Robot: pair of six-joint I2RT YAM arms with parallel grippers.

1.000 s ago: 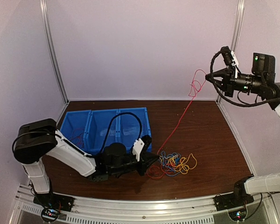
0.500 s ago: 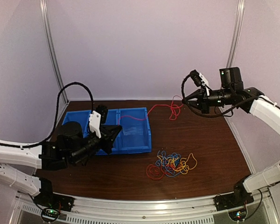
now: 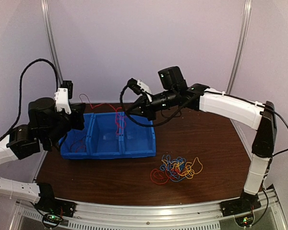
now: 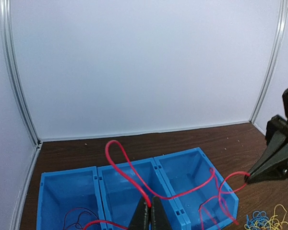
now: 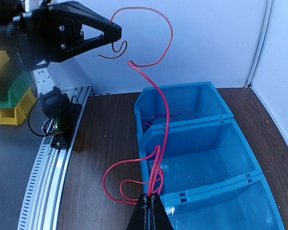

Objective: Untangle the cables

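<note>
A red cable [image 3: 103, 105] is stretched in the air between both grippers, above the blue bin [image 3: 134, 154]. My left gripper [image 3: 83, 109] is shut on one end, over the bin's left end; in its wrist view the fingertips [image 4: 150, 203] pinch the cable [image 4: 134, 178]. My right gripper [image 3: 126, 111] is shut on the other part, with loops hanging over the middle compartment; its wrist view shows the pinch [image 5: 150, 196] on the cable [image 5: 167, 113]. The knot of red, blue and yellow cables [image 3: 175, 168] lies on the table, right of the bin.
The bin has three compartments; a thin dark red wire [image 3: 77, 143] lies in the left one. Walls enclose the table on three sides. The right wrist view shows yellow and green bins [image 5: 5, 96] beyond a metal rail [image 5: 53, 158].
Both arms swung left. The left gripper rose from beside the knot to above the bin's left end. The right gripper came from far right to above the bin, the red cable now free of the knot.
</note>
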